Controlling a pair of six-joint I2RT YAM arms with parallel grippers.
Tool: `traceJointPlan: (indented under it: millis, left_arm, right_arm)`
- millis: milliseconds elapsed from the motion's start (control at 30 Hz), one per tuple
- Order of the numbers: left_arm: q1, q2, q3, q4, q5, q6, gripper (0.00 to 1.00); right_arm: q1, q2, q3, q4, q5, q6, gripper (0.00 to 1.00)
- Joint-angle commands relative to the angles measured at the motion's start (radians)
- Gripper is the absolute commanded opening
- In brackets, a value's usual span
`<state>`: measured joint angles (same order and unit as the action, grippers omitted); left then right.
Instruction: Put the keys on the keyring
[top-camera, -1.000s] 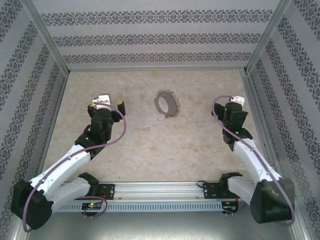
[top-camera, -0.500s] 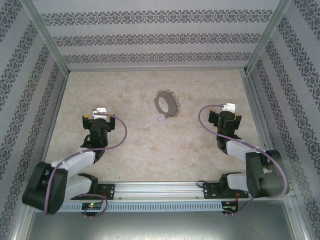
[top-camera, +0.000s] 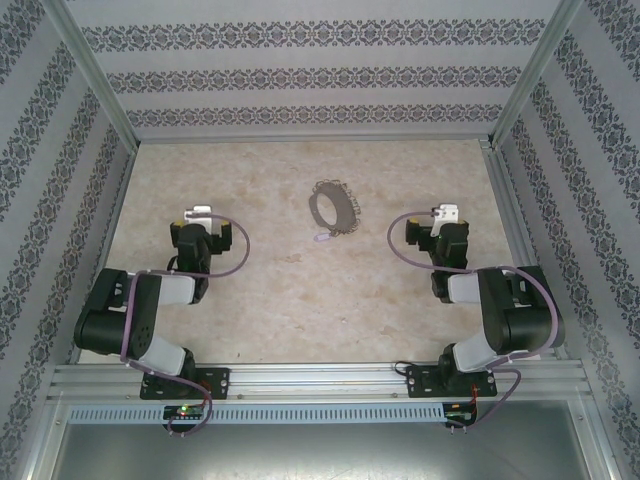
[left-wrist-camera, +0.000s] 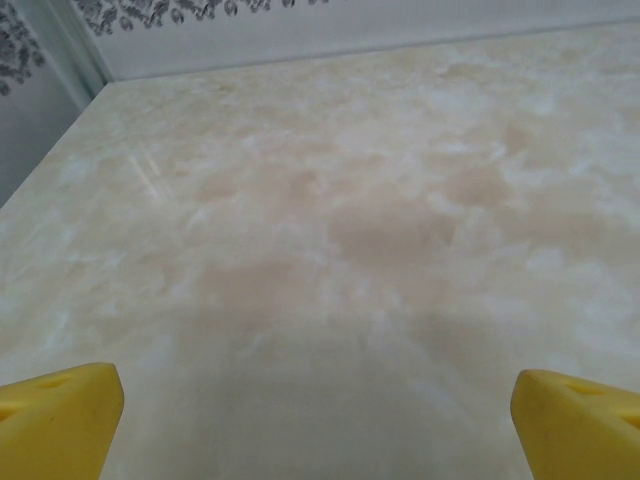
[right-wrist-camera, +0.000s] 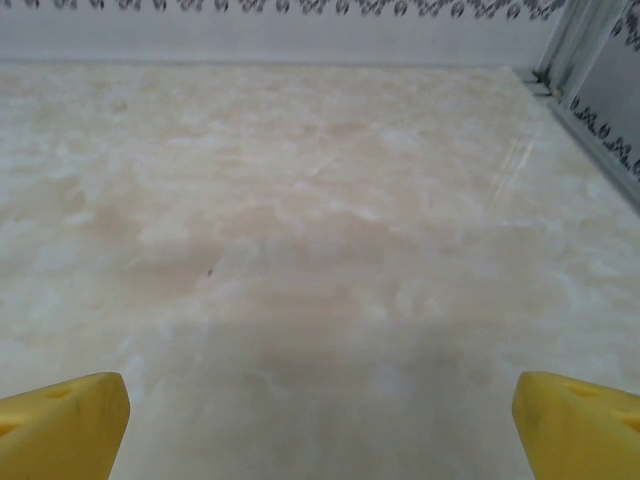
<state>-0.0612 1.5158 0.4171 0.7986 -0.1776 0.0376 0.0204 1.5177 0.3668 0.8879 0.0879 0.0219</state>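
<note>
Tabletop (top-camera: 300, 310) of pale marbled beige, boxed in by patterned walls (top-camera: 300, 75) at the far end and along both sides, with a metal rail (top-camera: 320, 378) across the near edge. Left arm (top-camera: 130, 315) folded back on itself at the near left, right arm (top-camera: 505, 315) folded likewise at the near right, both bases bolted to the rail. Left gripper (top-camera: 199, 227) low over the table's left half, pointed toward the far wall, jaws released and spread wide, nothing between them. Seen from the left wrist, yellow fingertips (left-wrist-camera: 60, 420) at the bottom corners, bare marbled surface across the whole gap, far wall and left corner post beyond. Right gripper (top-camera: 436, 224) over the right half, same heading, jaws likewise spread wide and empty. Seen from the right wrist, yellow fingertips (right-wrist-camera: 60, 425) at the bottom corners over bare table, right side wall at the upper right. Keyring (top-camera: 333, 208) lying on the table between the two grippers and a little farther back, well apart from both: broad flat grey hoop, rim crowded with small silvery pieces. Tiny pale lilac key (top-camera: 322, 237) at the hoop's near-left edge, touching or just beside it; too small to tell whether threaded on or lying loose.
</note>
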Motion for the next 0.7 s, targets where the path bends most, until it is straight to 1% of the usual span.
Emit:
traceJointPlan:
  millis: [0,100,667]
  left_arm:
    - [0.061,0.018,0.050,-0.084,0.168,-0.052,1.00]
    - [0.072,0.020,0.052,-0.085,0.196,-0.055,1.00]
    - [0.074,0.019,0.049,-0.081,0.198,-0.054,1.00]
  right_arm:
    - [-0.014,-0.003,0.024,0.005,-0.067,0.013,0.98]
    - [0.002,-0.008,0.016,0.012,-0.023,0.007,0.98]
    - [-0.005,-0.006,0.022,0.002,-0.048,0.010,0.98]
